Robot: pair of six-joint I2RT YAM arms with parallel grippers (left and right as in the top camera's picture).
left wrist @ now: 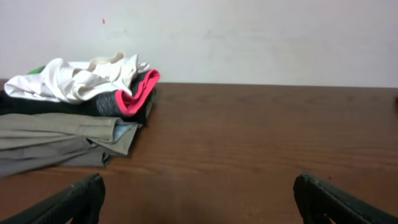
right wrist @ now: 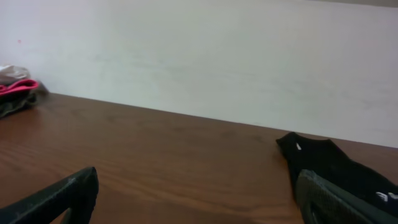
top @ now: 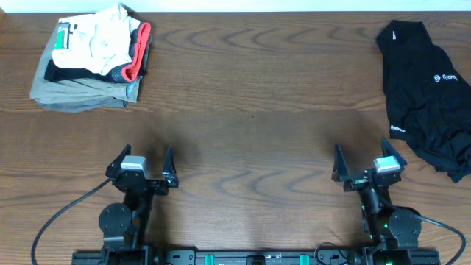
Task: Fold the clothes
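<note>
Right now, your black top (top: 427, 96) lies in a loose, unfolded heap at the far right corner of the table (top: 250, 110). Its collar end points toward the back edge, and the rest spills toward the right side of the overhead view. Two small white logo prints show on it, one on the chest and one lower down near the hem.

Your right gripper (top: 362, 152) sits near the front edge, well above the wood, with its jaws spread wide and nothing between them. The top is ahead of it and off to its right, well apart from it. In the right wrist view, one of its dark fingers (right wrist: 339, 202) overlaps the near edge of the fabric (only in the line of sight; the overhead view shows a clear gap).

Your left gripper (top: 148, 153) is at the front left, also gaping wide and empty, with bare wood showing between its fingers (left wrist: 71, 202).

A stack of folded garments (top: 92, 62) sits at the far left corner, ahead of the left gripper and well apart from it. The bottom layer is khaki, then something dark with a red trim, and white is bunched on top. A pale wall (left wrist: 249, 37) rises behind the table.
</note>
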